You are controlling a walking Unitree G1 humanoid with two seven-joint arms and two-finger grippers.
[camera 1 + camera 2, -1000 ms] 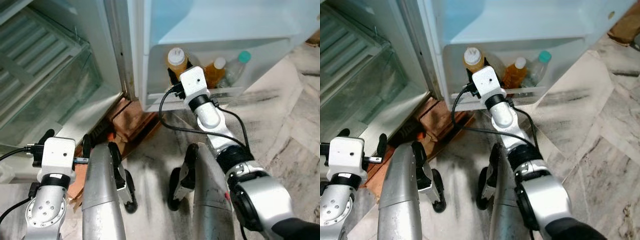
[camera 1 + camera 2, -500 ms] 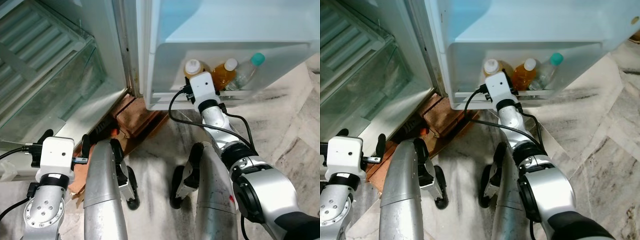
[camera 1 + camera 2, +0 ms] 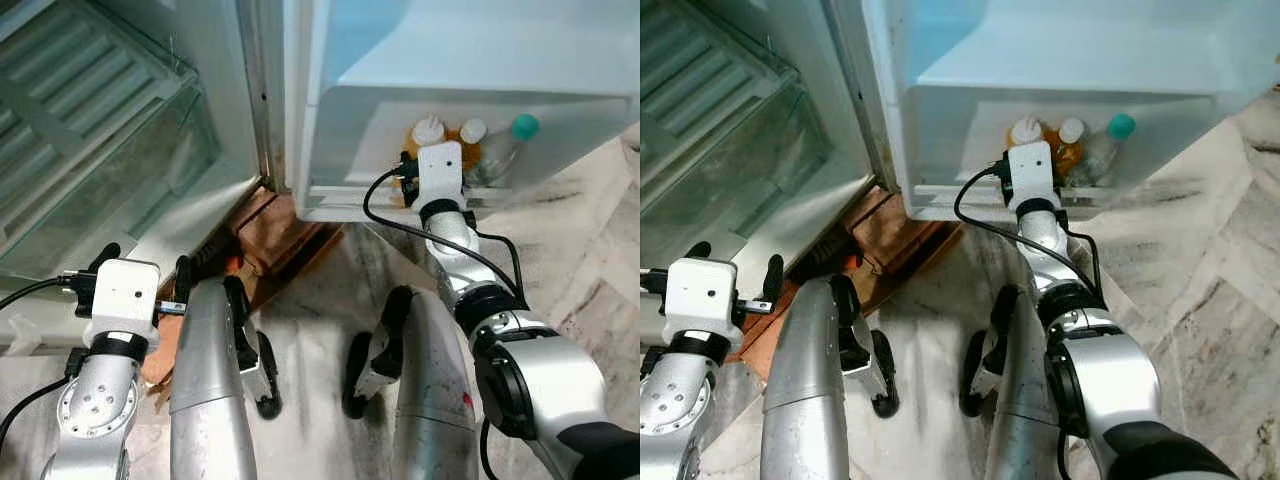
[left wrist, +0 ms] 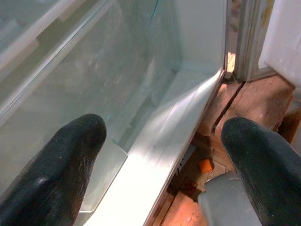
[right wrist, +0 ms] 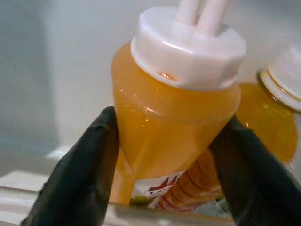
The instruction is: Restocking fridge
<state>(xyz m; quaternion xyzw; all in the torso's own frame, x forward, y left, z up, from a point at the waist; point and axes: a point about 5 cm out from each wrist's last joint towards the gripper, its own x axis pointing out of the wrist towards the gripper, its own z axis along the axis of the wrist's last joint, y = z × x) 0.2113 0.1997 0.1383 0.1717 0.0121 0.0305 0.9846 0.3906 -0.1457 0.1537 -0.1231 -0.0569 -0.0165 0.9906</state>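
Eye views: right gripper at door shelf, juice bottle in it beside two bottles | left wrist: left gripper jaws apart (nothing between) | right wrist: jaws clamped on juice bottle.

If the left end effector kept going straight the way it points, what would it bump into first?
Probably the fridge's bottom ledge and the glass drawer front behind it; the left end effector is open and aimed there, though depth is hard to judge.
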